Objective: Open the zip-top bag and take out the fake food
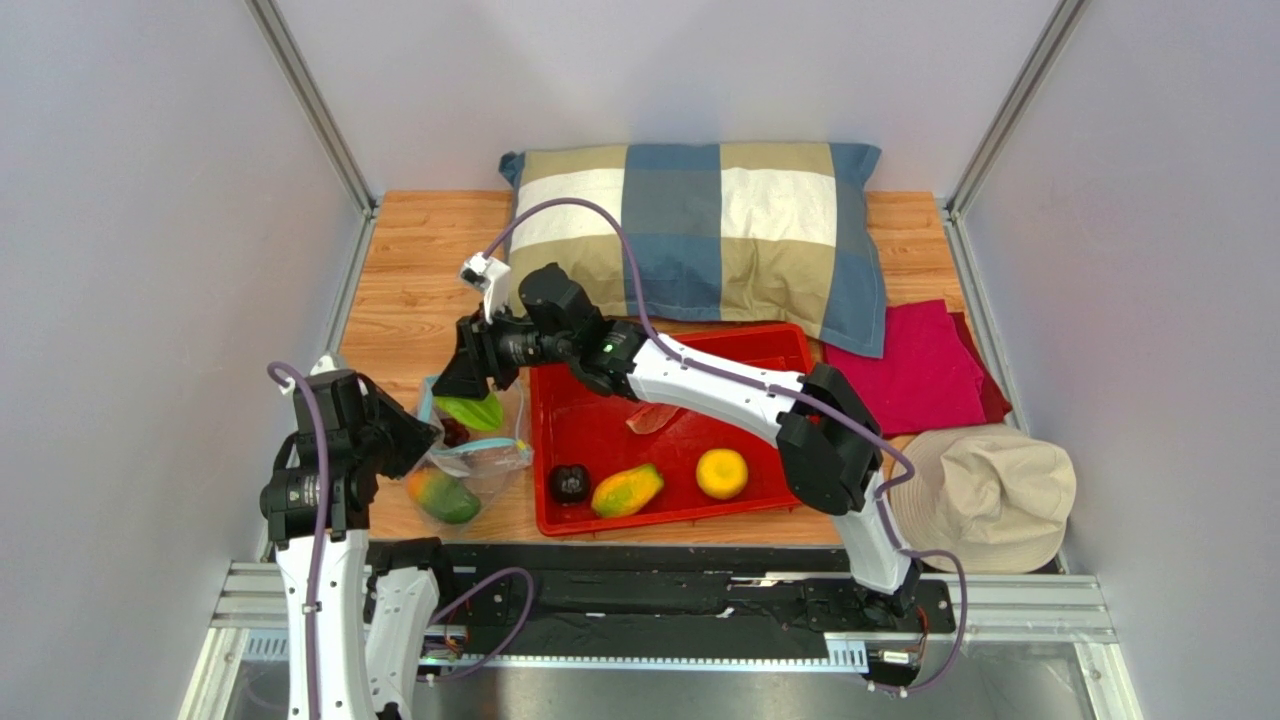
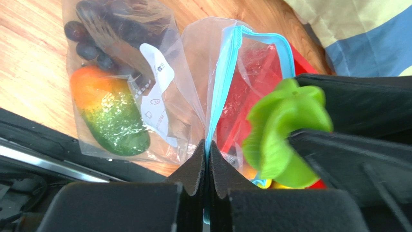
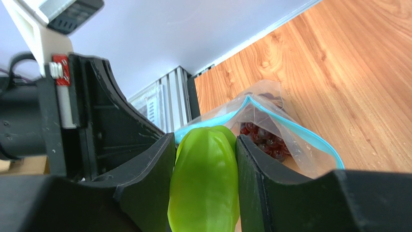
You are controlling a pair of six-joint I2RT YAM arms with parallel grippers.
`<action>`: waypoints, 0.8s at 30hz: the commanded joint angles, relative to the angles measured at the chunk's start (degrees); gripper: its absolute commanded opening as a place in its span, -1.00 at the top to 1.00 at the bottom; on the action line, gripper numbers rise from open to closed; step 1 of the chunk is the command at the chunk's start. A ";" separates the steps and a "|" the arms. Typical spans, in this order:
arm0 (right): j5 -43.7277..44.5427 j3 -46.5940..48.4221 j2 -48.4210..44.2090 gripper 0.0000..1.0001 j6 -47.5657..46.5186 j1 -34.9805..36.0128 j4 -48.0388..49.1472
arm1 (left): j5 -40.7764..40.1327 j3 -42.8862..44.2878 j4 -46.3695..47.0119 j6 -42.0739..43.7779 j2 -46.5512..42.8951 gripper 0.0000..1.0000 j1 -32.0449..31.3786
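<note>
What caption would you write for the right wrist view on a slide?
Right gripper holding a green star fruit at the mouth of the open bag, grapes inside.

Clear crinkly plastic zip-top bag [image 2: 193,63], edged with a blue-green zip strip [image 2: 220,82]. Bright green plastic star fruit [image 3: 205,183]. Inside the pouch, an orange-to-green toy mango [image 2: 109,116] and dark purple grapes [image 2: 89,48]. Glossy red plastic tray [image 1: 594,435] with a yellow-orange round citrus [image 1: 721,474]. Soft pillow [image 1: 706,225] checked in blue, tan and cream. Magenta folded cloth [image 1: 917,368]; beige fabric hat [image 1: 984,488]; pale wooden table [image 1: 406,255].
</note>
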 commanded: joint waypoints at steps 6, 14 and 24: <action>7.93 2.64 -7.54 1.00 4.35 -6.97 -24.53 | -0.59 -1.76 -2.71 4.48 -2.42 1.00 -0.05; 7.05 -16.45 -14.15 0.67 -0.12 -12.86 -28.95 | 3.54 -4.31 7.55 -2.10 -1.56 1.00 -0.05; 10.74 -13.38 -6.85 -0.42 -8.83 -12.86 -36.88 | 7.84 -2.73 10.64 1.66 4.08 1.00 -0.05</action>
